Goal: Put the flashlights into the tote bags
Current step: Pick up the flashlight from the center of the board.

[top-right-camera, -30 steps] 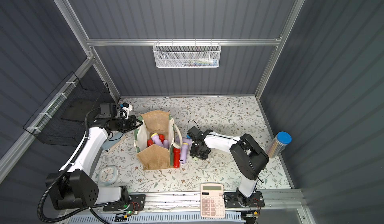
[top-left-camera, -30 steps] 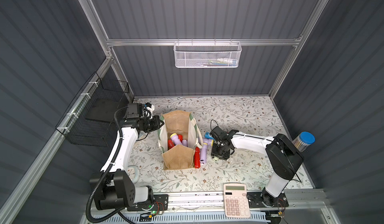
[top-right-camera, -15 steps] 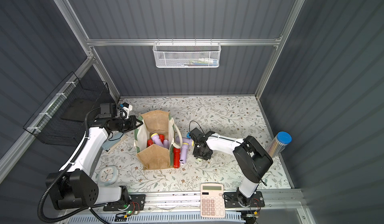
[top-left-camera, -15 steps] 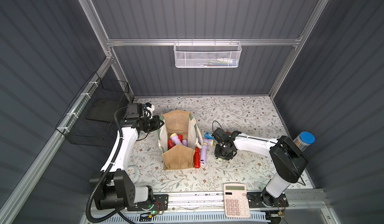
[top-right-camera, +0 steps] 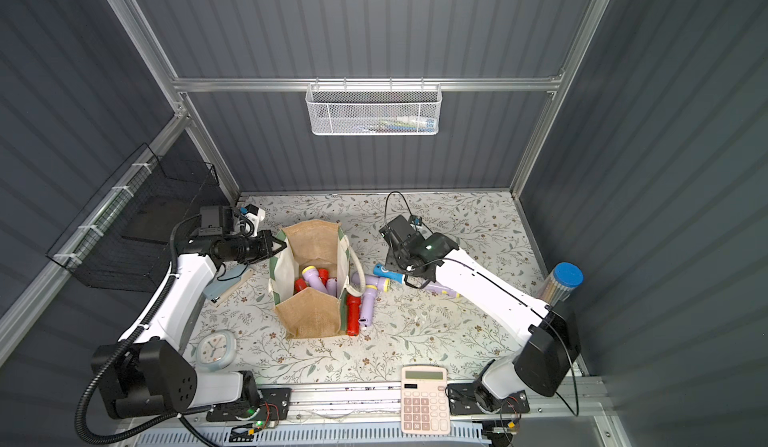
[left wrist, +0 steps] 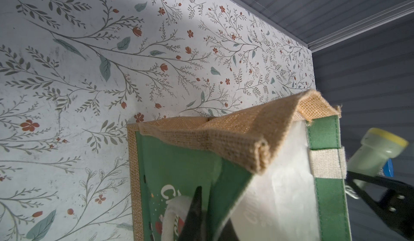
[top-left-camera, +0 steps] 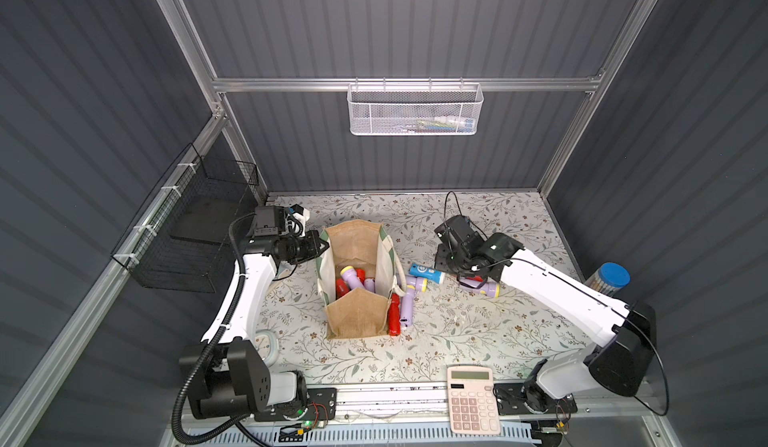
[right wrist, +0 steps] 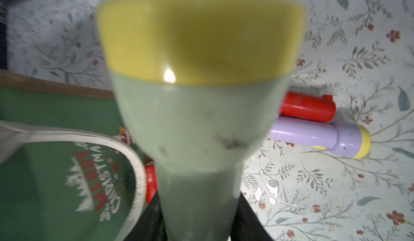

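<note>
The tan jute tote bag [top-left-camera: 357,314] with green-and-white sides stands open mid-table. My left gripper [top-left-camera: 322,246] is shut on the bag's left side panel [left wrist: 179,172], holding it out. In the bag lie a lilac flashlight [top-left-camera: 351,276] and a red flashlight [top-left-camera: 340,289]. My right gripper [right wrist: 199,206] is shut on a pale green flashlight [right wrist: 197,116] with a yellow ring, held above the table to the right of the bag. On the table beside the bag lie a blue flashlight [top-left-camera: 426,272], a lilac one [top-left-camera: 409,299], a red one [top-left-camera: 395,316] and another lilac one [top-left-camera: 482,288].
A pink calculator [top-left-camera: 471,399] lies at the front edge and a round clock [top-right-camera: 215,349] at the front left. A clear pencil tube with a blue lid [top-left-camera: 609,278] stands at the right wall. A black wire basket [top-left-camera: 187,233] hangs left, a white mesh basket [top-left-camera: 415,110] on the back wall.
My right gripper has closed on the pale green flashlight and lifted it off the table, moving up and back. The left arm has kept still, holding the bag.
</note>
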`<state>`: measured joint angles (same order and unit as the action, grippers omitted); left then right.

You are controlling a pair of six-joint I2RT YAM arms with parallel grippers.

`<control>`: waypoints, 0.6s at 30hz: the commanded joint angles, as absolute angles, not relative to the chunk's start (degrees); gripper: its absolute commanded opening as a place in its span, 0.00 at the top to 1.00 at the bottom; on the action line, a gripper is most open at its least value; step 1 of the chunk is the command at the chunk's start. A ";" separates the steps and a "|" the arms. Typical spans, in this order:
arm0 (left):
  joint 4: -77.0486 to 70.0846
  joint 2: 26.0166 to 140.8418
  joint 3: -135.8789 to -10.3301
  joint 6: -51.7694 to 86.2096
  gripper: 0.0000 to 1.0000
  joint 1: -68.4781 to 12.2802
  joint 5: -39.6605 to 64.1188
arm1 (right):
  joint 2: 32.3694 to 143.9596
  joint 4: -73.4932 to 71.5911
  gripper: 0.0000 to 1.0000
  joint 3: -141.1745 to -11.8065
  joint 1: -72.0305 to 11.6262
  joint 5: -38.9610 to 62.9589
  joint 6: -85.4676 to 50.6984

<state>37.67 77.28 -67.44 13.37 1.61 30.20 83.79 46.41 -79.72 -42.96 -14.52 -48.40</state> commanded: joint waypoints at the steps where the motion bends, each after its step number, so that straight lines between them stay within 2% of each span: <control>1: 38.14 77.52 -66.88 13.36 0.95 1.87 32.13 | 83.28 45.27 0.81 -83.69 -43.33 -15.84 -45.39; 13: 38.23 78.13 -67.23 13.27 0.95 1.85 31.84 | 90.10 31.01 0.80 -94.81 -47.50 -3.91 -39.35; 18: 38.73 78.52 -67.50 12.96 0.95 1.89 31.23 | 95.87 29.81 0.80 -101.07 -49.64 1.96 -36.93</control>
<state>37.65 77.56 -67.44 13.34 1.61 30.24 93.84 33.06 -97.65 -48.60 -2.96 -39.88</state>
